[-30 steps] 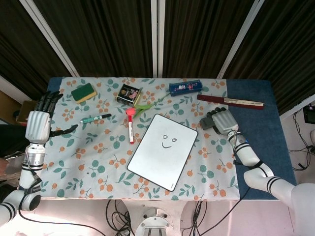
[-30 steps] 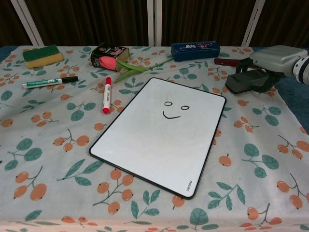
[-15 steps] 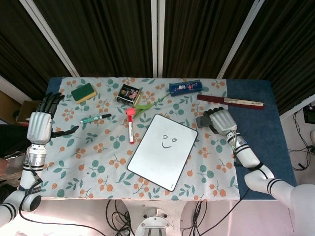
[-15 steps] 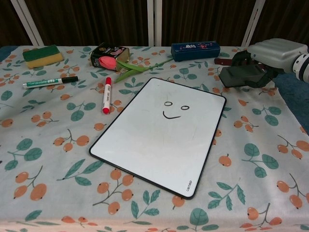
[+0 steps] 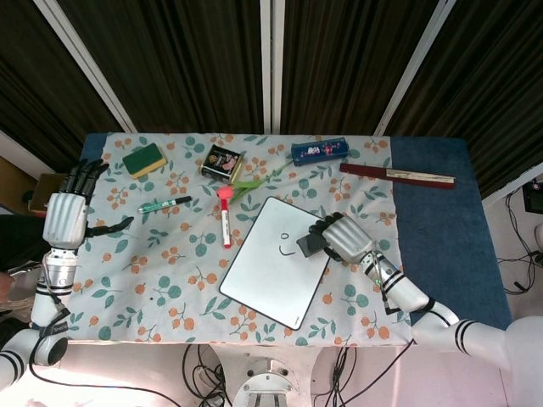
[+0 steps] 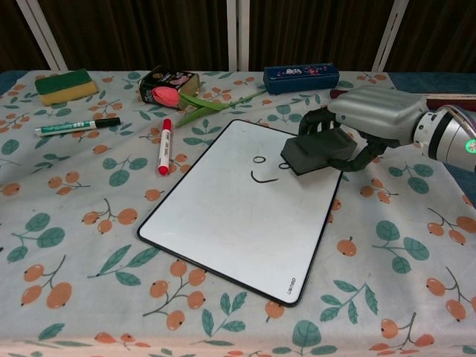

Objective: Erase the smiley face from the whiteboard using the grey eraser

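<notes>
The whiteboard lies tilted in the middle of the table. My right hand holds the grey eraser over the board's upper right part. The eraser covers the right eye of the smiley face; the left eye and the mouth still show. Whether the eraser touches the board is not clear. My left hand hovers open at the table's left edge, fingers spread, seen only in the head view.
Left of the board lie a red marker and a green marker. At the back are a green-yellow sponge, a small tin, a blue pencil case and a dark red folded fan.
My right hand has carried the eraser left from the table's right side onto the board's upper right, hiding the face's right eye. The left hand has stayed put.
</notes>
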